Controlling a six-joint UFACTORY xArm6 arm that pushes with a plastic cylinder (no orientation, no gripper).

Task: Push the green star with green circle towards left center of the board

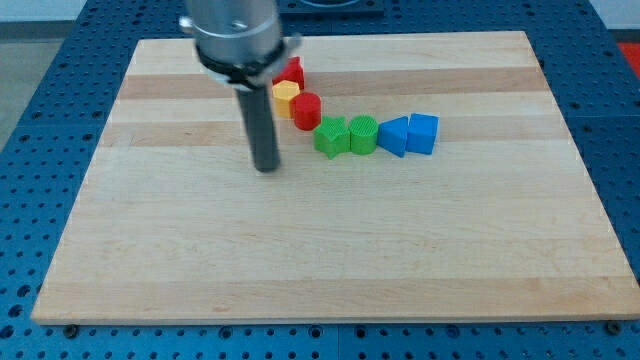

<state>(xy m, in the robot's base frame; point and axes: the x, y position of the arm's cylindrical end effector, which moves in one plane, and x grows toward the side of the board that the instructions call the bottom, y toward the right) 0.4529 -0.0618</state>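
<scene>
No pincer on this arm, so you have nothing to open or close: your tip rests on the board, to the view's left of the green star and apart from it. Star and green circle touch, right of centre. Judging by that, the push leftward looks hardly begun; you'd need to get round to their right side.

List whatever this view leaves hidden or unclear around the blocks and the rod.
- Camera view: the red block at the view's top is partly hidden by the arm's housing, so its shape is unclear.
- The yellow block shows whole, just right of the rod.
- The arm above the housing is cut off by the top edge.
- My tip shows fully, left of the green star.
</scene>
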